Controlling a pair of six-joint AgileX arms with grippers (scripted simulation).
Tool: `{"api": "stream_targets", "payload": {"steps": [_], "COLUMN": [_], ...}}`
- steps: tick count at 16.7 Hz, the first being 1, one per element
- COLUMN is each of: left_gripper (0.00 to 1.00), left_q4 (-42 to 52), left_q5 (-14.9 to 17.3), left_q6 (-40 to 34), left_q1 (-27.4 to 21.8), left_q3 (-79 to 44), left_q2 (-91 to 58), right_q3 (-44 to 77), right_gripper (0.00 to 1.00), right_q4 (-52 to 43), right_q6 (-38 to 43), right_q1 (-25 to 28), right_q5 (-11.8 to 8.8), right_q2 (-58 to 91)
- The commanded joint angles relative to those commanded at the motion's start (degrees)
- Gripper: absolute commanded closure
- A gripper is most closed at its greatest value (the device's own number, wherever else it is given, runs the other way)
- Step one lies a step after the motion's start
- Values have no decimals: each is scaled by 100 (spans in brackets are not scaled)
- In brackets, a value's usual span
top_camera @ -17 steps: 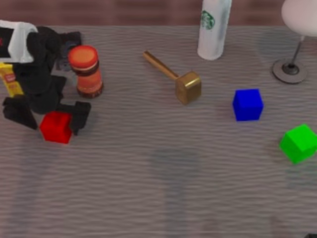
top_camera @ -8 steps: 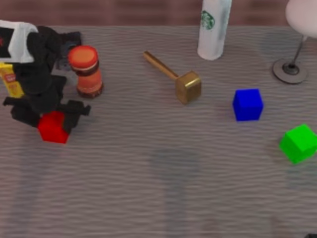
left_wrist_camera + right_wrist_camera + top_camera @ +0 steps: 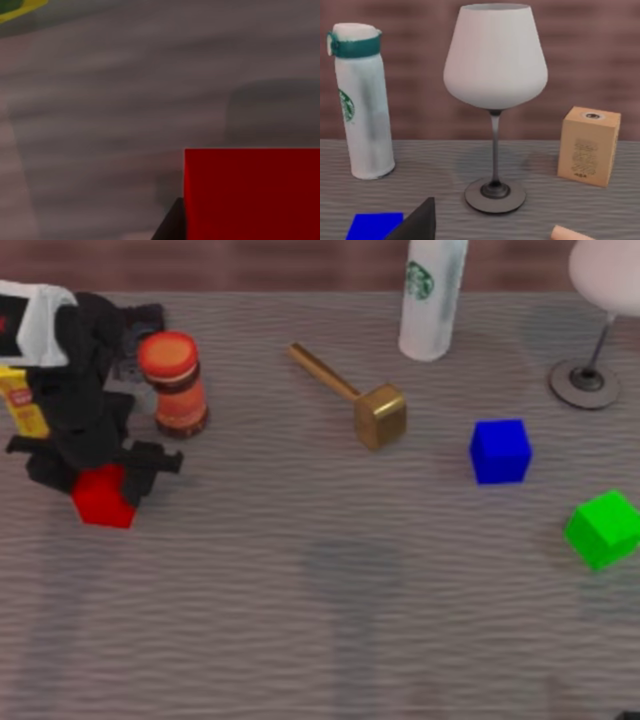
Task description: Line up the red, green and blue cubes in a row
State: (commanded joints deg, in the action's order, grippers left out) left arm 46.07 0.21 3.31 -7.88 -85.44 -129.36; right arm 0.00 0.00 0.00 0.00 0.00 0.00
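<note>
The red cube (image 3: 104,502) lies at the table's left, just in front of the brown jar. My left gripper (image 3: 100,484) stands over it, shut on the red cube, whose face fills the corner of the left wrist view (image 3: 250,195) beside one dark fingertip (image 3: 172,225). The blue cube (image 3: 500,450) sits right of centre and also shows in the right wrist view (image 3: 372,225). Near the right edge rests the green cube (image 3: 603,528). My right arm is parked at the lower right corner; only one fingertip (image 3: 420,220) shows.
A red-lidded brown jar (image 3: 175,383) and a yellow carton (image 3: 22,400) stand close behind the left gripper. A brass hammer (image 3: 370,405) lies mid-table. A white tumbler (image 3: 430,295) and a wine glass (image 3: 590,380) stand at the back. A tan box (image 3: 589,146) is beyond the glass.
The left gripper's fingers, spread on either side of the red cube a second ago, have shut on it. The cube has shifted slightly left.
</note>
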Motion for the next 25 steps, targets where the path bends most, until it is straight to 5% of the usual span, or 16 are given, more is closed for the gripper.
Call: {"api": "stream_targets", "payload": {"steps": [19,25], "left_gripper": [100,100], "left_q4": [1372,1332], "left_q5": [-2,-32], "left_q6": [-20,-1266], "left_q1": [73,-911], "left_q3": [-780,-274], "left_q2": [700,1147], "right_q3": [0,0], "right_gripper": [0,0], "right_q4": [0,0], "right_q6": [0,0], "right_q1": [0,0], "right_q5": [0,0], "right_q2": [0,0]}}
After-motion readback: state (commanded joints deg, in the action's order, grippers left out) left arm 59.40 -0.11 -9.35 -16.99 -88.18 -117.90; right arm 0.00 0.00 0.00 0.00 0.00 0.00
